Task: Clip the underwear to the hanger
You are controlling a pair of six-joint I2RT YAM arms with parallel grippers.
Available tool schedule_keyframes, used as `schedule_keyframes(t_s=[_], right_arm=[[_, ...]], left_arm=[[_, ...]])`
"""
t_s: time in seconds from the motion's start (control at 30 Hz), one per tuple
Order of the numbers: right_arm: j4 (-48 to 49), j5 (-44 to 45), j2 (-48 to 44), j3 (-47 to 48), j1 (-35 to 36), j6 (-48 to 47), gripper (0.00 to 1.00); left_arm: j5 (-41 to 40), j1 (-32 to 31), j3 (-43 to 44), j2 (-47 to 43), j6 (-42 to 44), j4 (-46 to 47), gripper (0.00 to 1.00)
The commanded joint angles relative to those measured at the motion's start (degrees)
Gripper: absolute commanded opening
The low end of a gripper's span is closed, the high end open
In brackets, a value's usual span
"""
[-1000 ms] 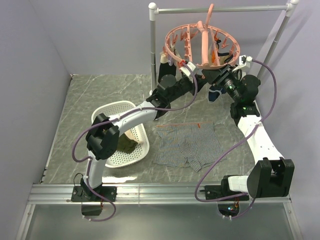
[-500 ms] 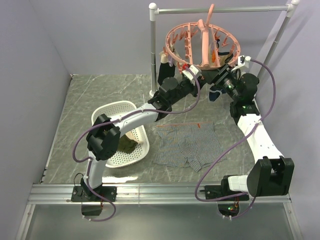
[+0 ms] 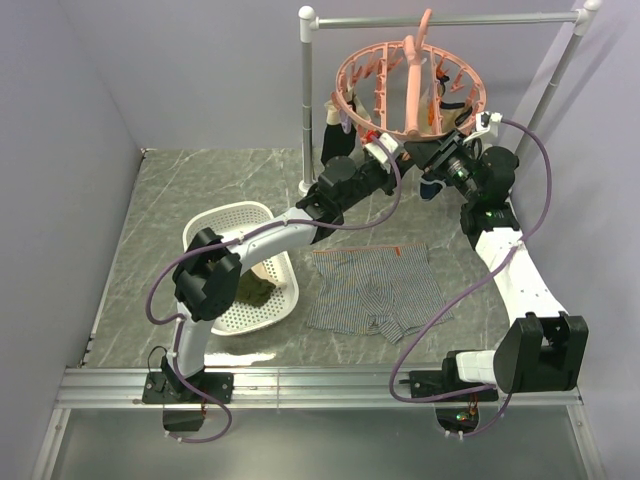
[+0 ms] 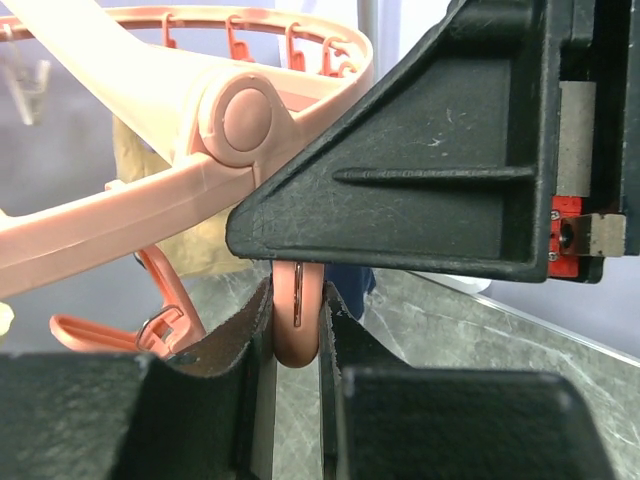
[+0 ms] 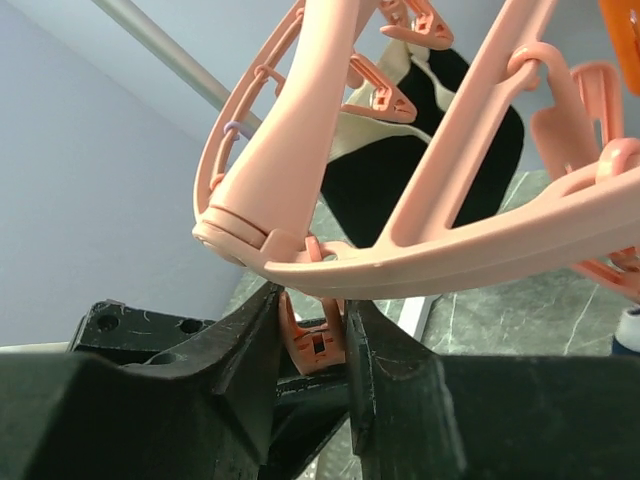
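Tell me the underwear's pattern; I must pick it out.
The underwear has fine grey-and-white stripes; the top view shows it best.

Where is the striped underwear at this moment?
In the top view, the underwear lies flat on the table, near its middle, just right of the white basket.

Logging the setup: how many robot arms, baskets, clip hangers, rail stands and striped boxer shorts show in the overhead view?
Robot arms: 2
White basket: 1
Pink clip hanger: 1
Grey rail stand: 1
Striped boxer shorts: 1
Total: 6

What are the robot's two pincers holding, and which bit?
Each grips the pink hanger by one small clip peg under its ring: left pincer and right pincer on the same peg.
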Motion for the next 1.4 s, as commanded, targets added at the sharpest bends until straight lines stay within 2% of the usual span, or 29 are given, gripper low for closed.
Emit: schedule_keyframes(t_s=[0.0,0.03,0.13,0.27,0.33,0.5,0.57,0.67,0.83,1.07,1.1,1.27,1.37], right_arm=[[5.44,0.72,-0.43,2.32,-0.71,1.3,0.16],[5.44,0.45,-0.34,2.4,-0.71,1.04,0.09],[5.44,-0.16,-0.25,2.32,-0.71,0.43,0.02],[5.53,-0.86,-0.17,1.97,-0.71,-0.63,0.0],[5.97,-1.3,-0.25,1.79,-0.71,-0.98,0.0],[5.8,-1.92,0.27,2.58,-2.29,-1.42,0.0],[5.62,-2.1,0.54,3.02,-2.2,-1.42,0.0],[5.36,-2.1,0.54,3.9,-2.2,-1.51,0.0],[4.74,-2.62,0.71,5.22,-2.29,-1.25,0.0],[4.92,-3.15,1.15,5.22,-2.29,-0.98,0.0],[4.92,-3.33,1.15,5.3,-2.29,-1.07,0.0],[4.91,-3.94,1.15,5.31,-2.29,-1.42,0.0],[5.18,-4.2,1.06,4.87,-2.29,-1.68,0.0]], left_arm=[[1.74,-0.62,-1.12,-0.69,1.0,1.52,0.15],[2.26,-0.53,-1.56,-1.13,0.91,2.05,0.35],[5.24,0.17,-3.84,-3.67,-2.25,1.53,0.57],[10.69,2.71,-8.15,-8.42,-7.6,-1.1,0.71],[14.98,4.47,-11.3,-11.58,-9.45,-2.6,0.74],[22.03,6.15,-18.43,-15.81,-11.05,-8.03,0.73],[24.85,6.15,-19.67,-15.46,-10.7,-9.63,0.69],[23.98,4.92,-19.67,-12.83,-10.69,-14.37,0.61],[18.97,2.9,-13.62,-4.66,-11.74,-23.33,0.57],[13.7,0.79,-1.93,6.59,-8.95,-34.22,0.56],[12.39,0.44,1.04,9.13,-8.24,-35.73,0.56],[11.93,0.87,3.79,12.57,-5.77,-37.76,0.62],[15.44,1.75,4.76,13.36,-5.77,-38.55,0.65]])
